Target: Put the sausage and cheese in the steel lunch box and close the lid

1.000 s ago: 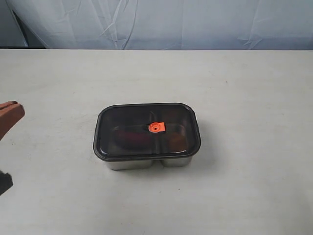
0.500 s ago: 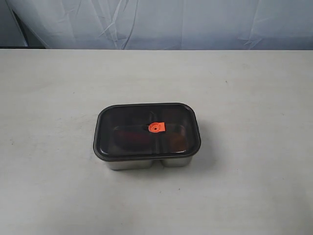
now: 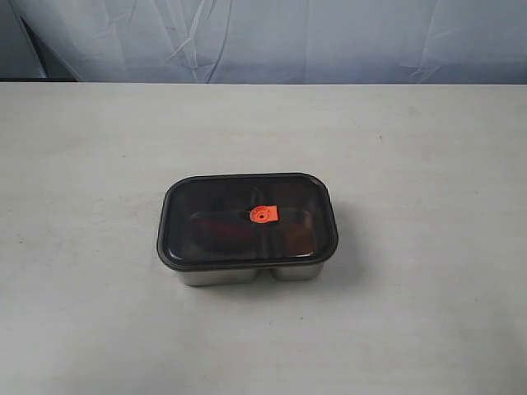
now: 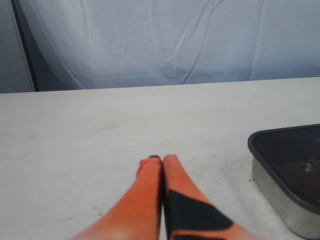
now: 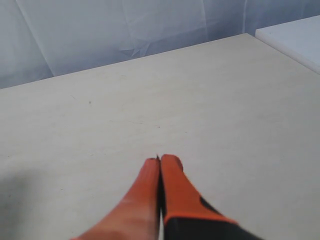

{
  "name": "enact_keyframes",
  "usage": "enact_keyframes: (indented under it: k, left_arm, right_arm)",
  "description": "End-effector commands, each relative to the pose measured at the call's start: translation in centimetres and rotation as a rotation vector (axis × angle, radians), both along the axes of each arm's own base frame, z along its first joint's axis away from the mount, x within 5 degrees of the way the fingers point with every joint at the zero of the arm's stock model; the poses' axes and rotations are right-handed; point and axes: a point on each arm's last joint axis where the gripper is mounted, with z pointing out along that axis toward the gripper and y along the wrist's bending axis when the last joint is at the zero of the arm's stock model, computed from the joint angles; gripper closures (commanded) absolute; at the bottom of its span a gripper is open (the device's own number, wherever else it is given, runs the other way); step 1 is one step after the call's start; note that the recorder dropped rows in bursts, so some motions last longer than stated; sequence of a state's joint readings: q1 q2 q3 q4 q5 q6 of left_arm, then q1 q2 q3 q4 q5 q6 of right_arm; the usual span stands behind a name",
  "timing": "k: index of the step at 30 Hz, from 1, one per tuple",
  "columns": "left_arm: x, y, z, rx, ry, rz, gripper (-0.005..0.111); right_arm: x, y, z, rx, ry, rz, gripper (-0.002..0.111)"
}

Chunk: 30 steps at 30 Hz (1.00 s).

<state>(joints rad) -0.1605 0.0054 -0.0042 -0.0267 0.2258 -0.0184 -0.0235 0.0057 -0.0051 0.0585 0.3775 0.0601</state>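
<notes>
Two grippers, left gripper [image 4: 162,159] and right gripper [image 5: 160,160], are pressed together and empty; lid [image 3: 218,206] sits on steel lunch box [image 3: 235,276] mid-frame, long axis left-right, probably nearer the left gripper.

The steel lunch box [image 3: 239,276] is sitting upright near the middle of the pale table [image 3: 412,148], its shiny wall showing beneath the lid [image 3: 214,202]. The dark smoky lid is lying flat over the box, its orange valve [image 3: 263,215] facing up. A dim reddish sausage [image 3: 221,230] and a brownish-orange cheese [image 3: 296,237] are showing faintly through it, in separate compartments.
</notes>
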Motion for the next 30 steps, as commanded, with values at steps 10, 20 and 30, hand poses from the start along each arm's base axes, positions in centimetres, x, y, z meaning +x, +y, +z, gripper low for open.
enact_keyframes:
  k: [10,20,30]
  left_arm:
    - [0.01,0.03,0.11,0.003,-0.027,0.003,0.106]
    - [0.01,0.03,0.11,0.003,-0.027,0.003,0.106]
    - [0.01,0.03,0.11,0.003,-0.027,0.003,0.106]
  right_arm:
    - [0.0,-0.05,-0.06,-0.011,-0.01,-0.005,0.109]
    - [0.0,-0.05,-0.06,-0.009,-0.01,-0.005,0.109]
    - [0.01,-0.04,-0.01,-0.006,-0.015,-0.005,0.109]
